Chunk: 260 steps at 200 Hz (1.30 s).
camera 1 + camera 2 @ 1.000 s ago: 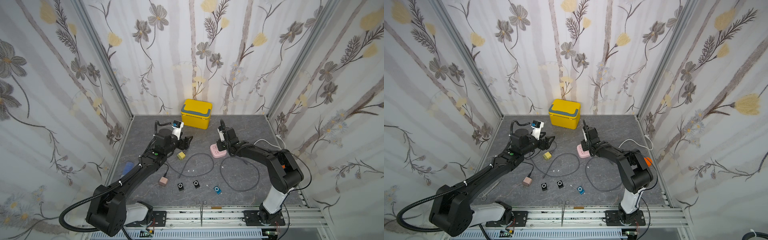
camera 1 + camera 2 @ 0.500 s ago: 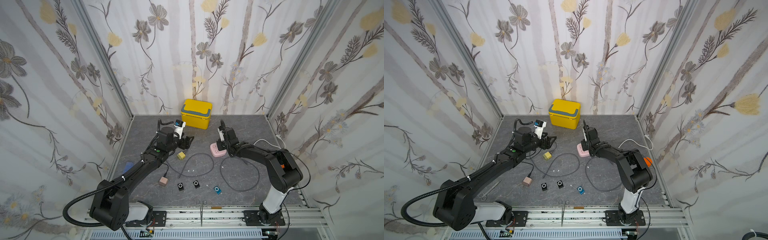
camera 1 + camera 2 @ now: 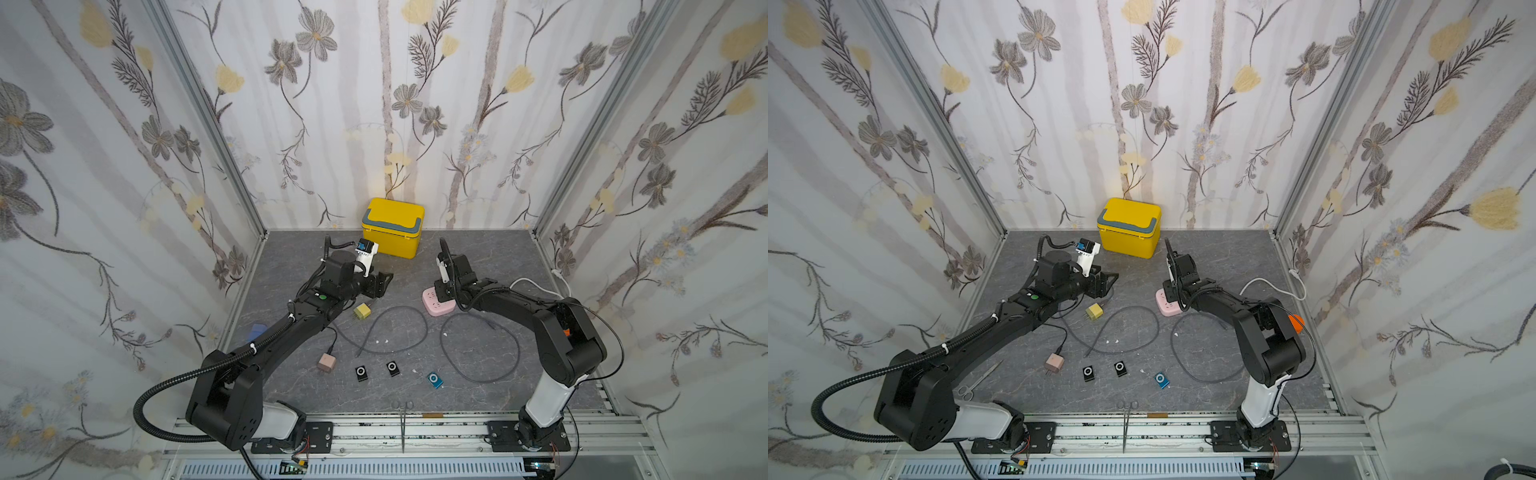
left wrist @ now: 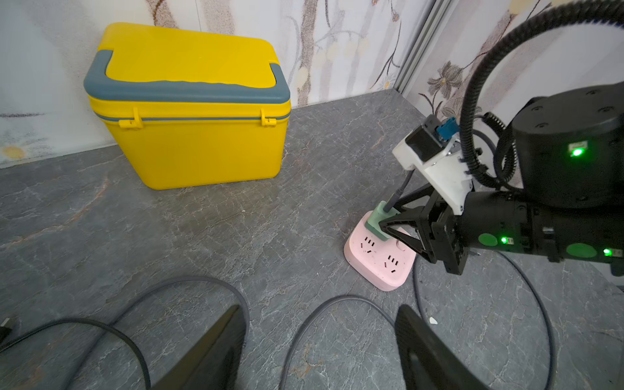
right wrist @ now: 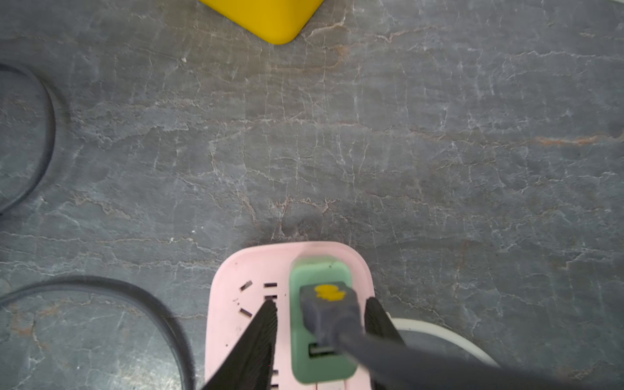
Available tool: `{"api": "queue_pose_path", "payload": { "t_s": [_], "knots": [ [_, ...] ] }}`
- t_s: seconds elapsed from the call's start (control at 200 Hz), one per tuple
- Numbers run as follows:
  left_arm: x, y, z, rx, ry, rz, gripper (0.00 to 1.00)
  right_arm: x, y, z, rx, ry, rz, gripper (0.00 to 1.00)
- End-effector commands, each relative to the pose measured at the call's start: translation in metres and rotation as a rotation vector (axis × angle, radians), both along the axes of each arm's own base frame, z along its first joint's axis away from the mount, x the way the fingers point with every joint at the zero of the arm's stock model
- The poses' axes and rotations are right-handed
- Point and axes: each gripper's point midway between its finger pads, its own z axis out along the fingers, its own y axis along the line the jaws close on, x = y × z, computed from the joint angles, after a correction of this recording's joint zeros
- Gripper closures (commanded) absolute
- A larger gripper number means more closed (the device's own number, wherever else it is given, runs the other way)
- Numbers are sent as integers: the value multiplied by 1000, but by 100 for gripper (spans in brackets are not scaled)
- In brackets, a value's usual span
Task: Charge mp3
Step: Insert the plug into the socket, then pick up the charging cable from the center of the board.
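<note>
**Right jaws loose around the green charger; players lie well clear of the strip**

Both top views hide the green charger [image 5: 320, 270] from me: the right gripper [image 5: 319, 305] and its camera mount cover it, along with part of the pink power strip [image 3: 432, 300]. Only the wrist cameras show it, seated in the strip with a grey USB plug [image 5: 329, 314] in its face. The right wrist view is slightly blurred and cuts off the strip's near end. In that view the right fingers straddle the charger with a sliver of gap on each side, so they are loose and gripping nothing. The left gripper [image 4: 319, 309] hovers near the strip, apart from it, fingers spread wide and empty, their bases out of frame. I cannot trace where the plugged cable's far end goes.

My count:
- Three mp3 players [image 3: 392, 368], two black plus the blue player [image 3: 435, 380], in a row well apart from the strip on its arm-base side. Their ports are too small to read.
- Three chargers: the green one, a yellow charger [image 3: 362, 311] near the strip, and a pinkish charger [image 3: 326, 363] farther off.
- Two grey cable loops [image 5: 84, 281] beside the strip.
- One yellow box [image 3: 392, 227] beyond it.
</note>
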Motion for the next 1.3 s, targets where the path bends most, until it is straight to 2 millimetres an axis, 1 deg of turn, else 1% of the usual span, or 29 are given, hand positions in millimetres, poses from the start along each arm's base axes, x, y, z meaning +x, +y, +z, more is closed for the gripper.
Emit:
{"api": "queue_pose_path", "payload": {
  "t_s": [0.0, 0.11, 0.275, 0.47, 0.6, 0.699, 0.744, 0.879, 0.934, 1.039, 1.159, 1.164, 1.179, 1.249, 1.294],
  "knots": [
    [-1, 0, 6, 1, -12, 3, 27, 1, 5, 13, 23, -13, 19, 51],
    [-5, -2, 6, 12, -8, -8, 26, -2, 15, 23, 67, -10, 53, 45],
    [-10, 0, 6, 42, -5, 7, 26, -19, 28, 22, 139, 57, 127, 40],
    [-17, 3, 11, 45, -4, 13, 25, -32, 17, 13, 110, 110, 88, 37],
    [-20, 4, 13, 47, -3, 20, 24, -41, 16, 5, 115, 158, 87, 36],
    [-22, 5, 14, 47, -6, 19, 24, -43, 15, 4, 118, 174, 78, 36],
    [-24, 5, 13, 49, -3, 17, 24, -45, 17, 6, 130, 180, 90, 35],
    [-28, 6, 16, 50, -8, 6, 24, -58, 38, 17, 217, 205, 204, 31],
    [-31, 6, 17, 45, -13, -3, 23, -63, 46, 22, 252, 209, 245, 31],
    [-36, 3, 14, 43, 1, -28, 23, -72, 60, 29, 318, 227, 319, 30],
    [-35, 5, 13, 46, 17, -14, 22, -84, 78, 35, 411, 271, 422, 29],
    [-37, 6, 17, 41, 6, -12, 22, -85, 79, 36, 417, 273, 426, 29],
    [-38, 7, 22, 36, -4, -10, 22, -86, 82, 37, 431, 278, 441, 29],
    [-39, 10, 25, 35, -5, 3, 21, -92, 92, 43, 493, 300, 499, 28],
    [-39, 12, 27, 36, -8, 10, 21, -97, 100, 51, 547, 313, 545, 27]
  ]
}}
